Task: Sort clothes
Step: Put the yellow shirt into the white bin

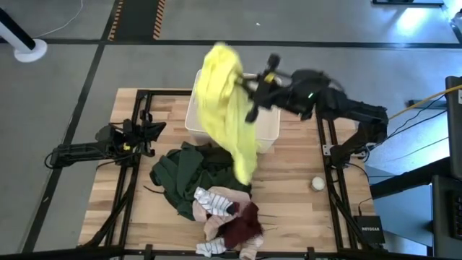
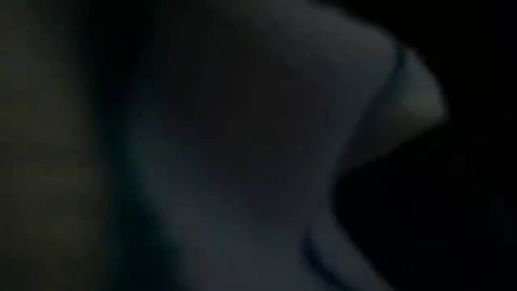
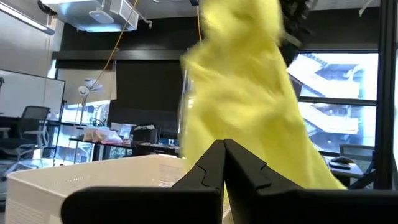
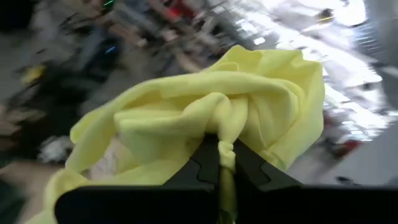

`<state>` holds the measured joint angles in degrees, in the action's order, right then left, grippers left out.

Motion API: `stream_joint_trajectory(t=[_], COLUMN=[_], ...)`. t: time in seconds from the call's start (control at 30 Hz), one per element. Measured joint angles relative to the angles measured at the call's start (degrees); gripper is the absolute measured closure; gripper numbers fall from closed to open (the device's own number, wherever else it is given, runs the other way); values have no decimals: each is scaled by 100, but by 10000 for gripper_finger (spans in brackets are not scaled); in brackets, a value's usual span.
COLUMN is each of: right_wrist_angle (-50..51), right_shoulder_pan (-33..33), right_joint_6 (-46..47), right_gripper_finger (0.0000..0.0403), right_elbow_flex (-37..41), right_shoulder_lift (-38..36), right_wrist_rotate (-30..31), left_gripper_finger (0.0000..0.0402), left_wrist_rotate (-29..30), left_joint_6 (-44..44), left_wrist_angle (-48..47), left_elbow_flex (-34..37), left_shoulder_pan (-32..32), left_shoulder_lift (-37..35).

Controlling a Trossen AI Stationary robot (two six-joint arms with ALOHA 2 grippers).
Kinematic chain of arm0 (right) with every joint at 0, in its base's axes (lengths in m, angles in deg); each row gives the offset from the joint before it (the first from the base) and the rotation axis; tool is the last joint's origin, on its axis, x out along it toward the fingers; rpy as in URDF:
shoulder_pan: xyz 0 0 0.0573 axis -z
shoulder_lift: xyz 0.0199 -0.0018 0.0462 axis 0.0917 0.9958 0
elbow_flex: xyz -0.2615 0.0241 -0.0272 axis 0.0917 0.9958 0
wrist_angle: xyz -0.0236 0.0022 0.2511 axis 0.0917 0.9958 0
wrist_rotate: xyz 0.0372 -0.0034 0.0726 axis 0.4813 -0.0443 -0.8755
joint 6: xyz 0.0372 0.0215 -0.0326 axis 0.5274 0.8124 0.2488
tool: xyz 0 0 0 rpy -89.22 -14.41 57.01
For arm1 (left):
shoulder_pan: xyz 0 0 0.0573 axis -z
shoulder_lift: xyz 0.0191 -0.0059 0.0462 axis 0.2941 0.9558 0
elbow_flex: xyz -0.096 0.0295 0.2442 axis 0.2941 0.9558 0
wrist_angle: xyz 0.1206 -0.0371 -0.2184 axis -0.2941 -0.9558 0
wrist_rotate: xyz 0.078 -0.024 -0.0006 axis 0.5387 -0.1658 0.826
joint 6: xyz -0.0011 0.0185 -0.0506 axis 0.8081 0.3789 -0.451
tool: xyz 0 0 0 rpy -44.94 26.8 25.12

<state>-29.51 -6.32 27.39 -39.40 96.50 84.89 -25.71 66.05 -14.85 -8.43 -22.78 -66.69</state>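
Observation:
A neon yellow top (image 1: 229, 108) hangs from my right gripper (image 1: 245, 81), which is shut on it above the white bin (image 1: 268, 133) at the table's far side. The top also shows in the left wrist view (image 3: 249, 106). A pile lies on the table nearer the front: a dark green garment (image 1: 184, 173), pale pink fabric (image 1: 216, 217), a maroon piece (image 1: 242, 224) and striped socks (image 1: 209, 201). My left gripper (image 1: 157, 130) waits shut at the table's left, empty. The low view is dark and shows nothing clear. My right gripper pinches a bunched fold of the yellow top (image 4: 225, 140) between its two fingers. The top is lifted high. Most of it drapes slack over and past the bin, and its lower end (image 1: 245, 170) hangs toward the pile.
A small white ball (image 1: 317, 183) lies on the wood at the right. The bin's white wall shows close in the left wrist view (image 3: 93, 177). Bare wood lies at the table's near left and far right.

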Motion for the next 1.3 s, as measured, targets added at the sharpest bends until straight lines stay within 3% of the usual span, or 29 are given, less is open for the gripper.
stream_joint_trajectory(t=[0.27, 0.57, 0.87, 1.13, 1.3], right_wrist_angle=[-1088, -3256, -3649, -4793, -4304], right_shoulder_pan=[891, 1579, 2116, 2670, 2865], right_joint_6=[-902, -1675, -1816, -1931, -1773], right_gripper_finger=[380, 378, 377, 378, 378], right_elbow_flex=[-383, -392, -390, -390, -387], right_shoulder_lift=[-1, 33, 126, 401, 494], right_wrist_rotate=[-184, -933, -2306, -2715, -2651], left_gripper_finger=[402, 402, 402, 401, 402], left_wrist_rotate=[-2, -2, -2, 0, 1], left_joint_6=[-20, 40, 158, 365, 407], left_wrist_angle=[0, -189, -325, -301, -302], left_elbow_flex=[0, 0, 0, 1, 2], left_shoulder_pan=[0, 0, 0, 0, 0], left_shoulder_lift=[0, 0, 2, 2, 2])
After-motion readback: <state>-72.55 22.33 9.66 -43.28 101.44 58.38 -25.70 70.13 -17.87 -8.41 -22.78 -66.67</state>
